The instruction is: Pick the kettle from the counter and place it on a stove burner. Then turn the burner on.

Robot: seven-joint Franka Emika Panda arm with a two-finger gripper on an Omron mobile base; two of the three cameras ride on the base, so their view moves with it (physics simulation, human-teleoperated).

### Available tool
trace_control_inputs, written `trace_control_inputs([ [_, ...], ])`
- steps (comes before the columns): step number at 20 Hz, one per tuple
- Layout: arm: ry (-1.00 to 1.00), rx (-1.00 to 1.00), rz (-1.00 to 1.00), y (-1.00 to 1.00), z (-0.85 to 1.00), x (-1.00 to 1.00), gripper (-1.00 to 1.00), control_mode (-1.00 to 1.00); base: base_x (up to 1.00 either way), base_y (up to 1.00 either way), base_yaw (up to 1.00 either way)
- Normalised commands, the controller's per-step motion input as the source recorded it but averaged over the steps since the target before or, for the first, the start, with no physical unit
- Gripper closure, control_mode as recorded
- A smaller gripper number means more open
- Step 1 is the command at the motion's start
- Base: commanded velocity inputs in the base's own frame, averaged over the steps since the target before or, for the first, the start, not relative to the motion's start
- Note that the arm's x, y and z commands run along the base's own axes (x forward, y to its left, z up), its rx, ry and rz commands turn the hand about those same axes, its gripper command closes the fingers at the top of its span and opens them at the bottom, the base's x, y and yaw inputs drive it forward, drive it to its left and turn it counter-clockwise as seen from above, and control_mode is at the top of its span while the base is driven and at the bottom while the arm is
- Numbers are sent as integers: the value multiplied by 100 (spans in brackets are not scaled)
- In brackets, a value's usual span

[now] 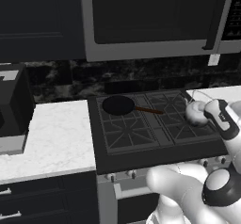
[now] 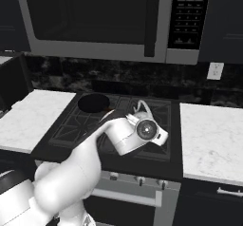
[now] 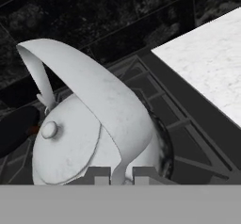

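Your gripper point(image 3: 118, 175) is closed on the handle of the kettle point(image 3: 89, 138): in the hand view the two finger tips sit close together at the base of the arched handle, with the band of the handle rising between them. So you are carrying the kettle, and it hangs directly ahead of the hand, lid knob up and spout pointing away from the camera toward the frying pan point(image 1: 118, 105).

Take the frying pan as your landmark. It sits on the rear left grate of the cooktop; the kettle point(image 1: 195, 112) is well to its right, over the right-hand side of the cooktop near the edge of the counter point(image 2: 213, 135).

The move ahead is most likely a straight lowering onto the stove burner point(image 1: 187, 124) beneath. Whether the kettle's base already touches the grate I cannot tell. Keep it upright as you go down, and clear of the pan's handle.
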Motion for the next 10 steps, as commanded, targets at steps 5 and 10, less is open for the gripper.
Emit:
trace_control_inputs([
  [5,1,0,0,3,0,20,100,-100,0,0,0],
  [10,0,0,1,4,-8,24,100,-100,0,0,0],
])
